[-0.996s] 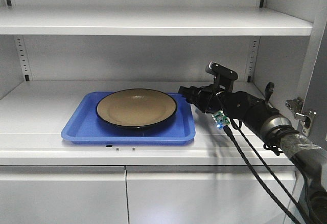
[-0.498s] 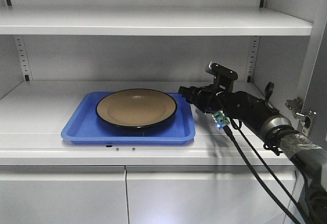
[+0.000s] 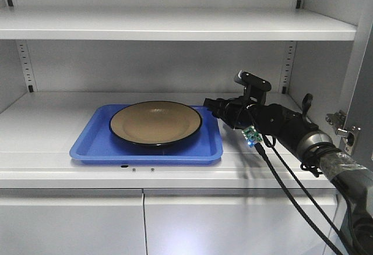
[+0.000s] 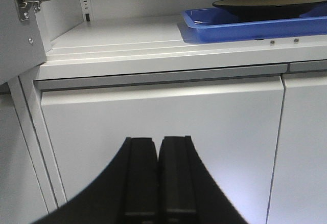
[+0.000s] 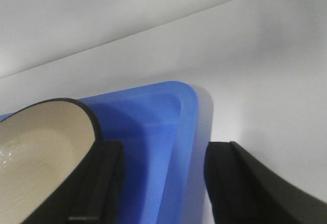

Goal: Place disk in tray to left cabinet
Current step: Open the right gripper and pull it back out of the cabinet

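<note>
Grey-white left cabinet (image 3: 52, 124) shelving holds the tray (image 3: 93, 144) and disk (image 3: 155, 122) unmoved at frame centre, right gripper (image 5: 161, 183) still spread beside its rim, left gripper (image 4: 157, 175) pressed together; placement looks done.

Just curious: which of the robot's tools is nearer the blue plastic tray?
Right. The right tool straddles the blue plastic tray's rim; the left tool hangs below, facing the cabinet doors.

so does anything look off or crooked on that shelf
Nothing stands out. The plate lies flat inside the blue tray, which sits square on the cabinet shelf. The right gripper is open at the tray's right edge; nothing looks spilled or damaged.
</note>
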Controlling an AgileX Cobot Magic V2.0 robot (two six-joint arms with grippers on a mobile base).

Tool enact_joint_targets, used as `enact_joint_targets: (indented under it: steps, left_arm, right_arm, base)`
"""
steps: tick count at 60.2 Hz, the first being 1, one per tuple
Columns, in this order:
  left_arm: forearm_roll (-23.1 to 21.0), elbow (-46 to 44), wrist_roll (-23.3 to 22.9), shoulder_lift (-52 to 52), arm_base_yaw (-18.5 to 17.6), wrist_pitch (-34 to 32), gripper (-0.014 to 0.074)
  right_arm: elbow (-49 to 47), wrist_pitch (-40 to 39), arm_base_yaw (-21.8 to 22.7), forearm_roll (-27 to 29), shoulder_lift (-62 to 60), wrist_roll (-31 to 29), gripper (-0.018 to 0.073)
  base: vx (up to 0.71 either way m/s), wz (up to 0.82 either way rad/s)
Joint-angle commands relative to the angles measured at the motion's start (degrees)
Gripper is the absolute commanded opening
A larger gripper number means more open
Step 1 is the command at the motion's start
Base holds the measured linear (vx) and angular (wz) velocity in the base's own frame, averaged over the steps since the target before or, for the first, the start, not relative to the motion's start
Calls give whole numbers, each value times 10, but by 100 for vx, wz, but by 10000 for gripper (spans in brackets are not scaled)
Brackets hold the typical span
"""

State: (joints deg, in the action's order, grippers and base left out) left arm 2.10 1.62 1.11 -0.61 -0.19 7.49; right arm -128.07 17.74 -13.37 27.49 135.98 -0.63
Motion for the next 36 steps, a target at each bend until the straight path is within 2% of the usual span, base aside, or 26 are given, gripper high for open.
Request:
enact_joint_targets:
  steps: [1, 15, 21, 28, 36]
  left_arm:
    - [-1, 18, -1, -11, 0, -48, -5]
    - [-1, 18, -1, -11, 0, -48, -5]
    - [-1, 18, -1, -11, 0, -48, -5]
    - [-1, 18, -1, -11, 0, -48, -5]
    - [-1, 18, -1, -11, 0, -48, -5]
  right_arm:
    - [-21, -43, 2, 1, -47, -5, 432]
    - [-21, -44, 3, -1, -49, -8, 432]
    - [-21, -33, 2, -29, -59, -48, 432]
    - [-21, -17, 2, -30, -76, -93, 429]
    - [-21, 11, 2, -30, -101, -102, 404]
  base:
    - [0, 0]
    - [0, 0]
    - [0, 0]
    - [0, 0]
    - [0, 0]
